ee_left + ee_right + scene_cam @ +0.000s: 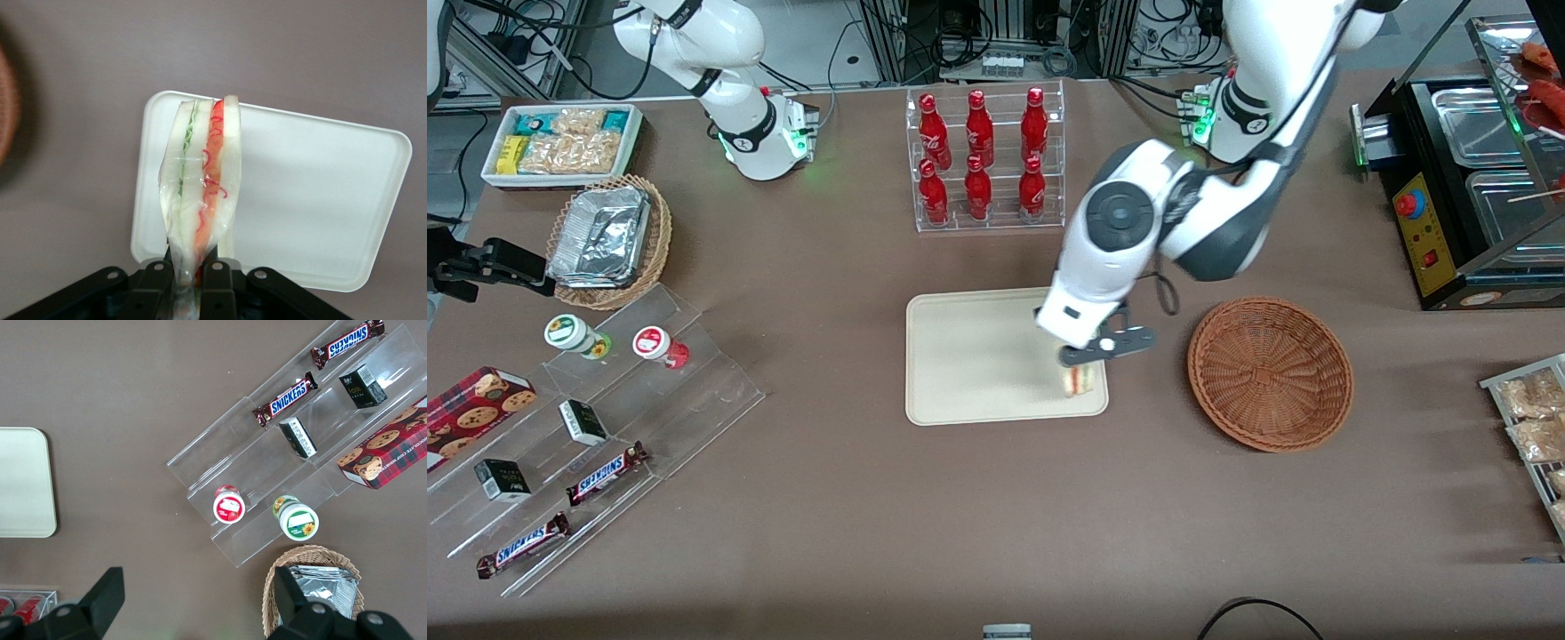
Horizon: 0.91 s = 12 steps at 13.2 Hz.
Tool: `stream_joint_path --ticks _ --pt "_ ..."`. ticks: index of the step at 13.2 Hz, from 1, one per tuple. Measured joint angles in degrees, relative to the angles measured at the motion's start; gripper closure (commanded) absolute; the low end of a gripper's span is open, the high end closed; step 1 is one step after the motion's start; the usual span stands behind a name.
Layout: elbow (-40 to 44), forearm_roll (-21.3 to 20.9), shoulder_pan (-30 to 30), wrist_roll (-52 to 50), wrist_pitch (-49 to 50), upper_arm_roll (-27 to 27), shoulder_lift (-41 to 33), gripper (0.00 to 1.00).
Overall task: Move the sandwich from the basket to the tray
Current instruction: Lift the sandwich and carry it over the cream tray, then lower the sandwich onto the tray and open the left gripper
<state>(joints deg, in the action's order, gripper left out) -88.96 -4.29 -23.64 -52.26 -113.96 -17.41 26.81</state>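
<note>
The sandwich [200,187] hangs pinched in your gripper's [1083,369] jaws over the tray's [969,356] basket-side corner, so opening should drop it inside the rim.

Six red bottles [983,160]; two Snickers bars [565,507].

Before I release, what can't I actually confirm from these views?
- Exactly how far the sandwich hangs above the tray: front view, the hand covers its top; the wrist view shows no contact point.
- How far the fingers reach up the sandwich: cut off at the wrist view's edge.
- The basket in the wrist view: only a blurred sliver.
</note>
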Motion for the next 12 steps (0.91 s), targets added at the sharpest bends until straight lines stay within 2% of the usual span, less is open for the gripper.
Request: stream_joint_path --ticks 5,10,12 --pt "0.0 -1.4 -3.7 -0.4 -5.9 0.0 5.4 1.00" --pt "0.1 -7.5 -7.1 -4.4 -11.6 0.0 11.0 1.00" --pt "0.3 -8.4 -7.5 -5.0 -12.9 0.0 12.9 1.00"
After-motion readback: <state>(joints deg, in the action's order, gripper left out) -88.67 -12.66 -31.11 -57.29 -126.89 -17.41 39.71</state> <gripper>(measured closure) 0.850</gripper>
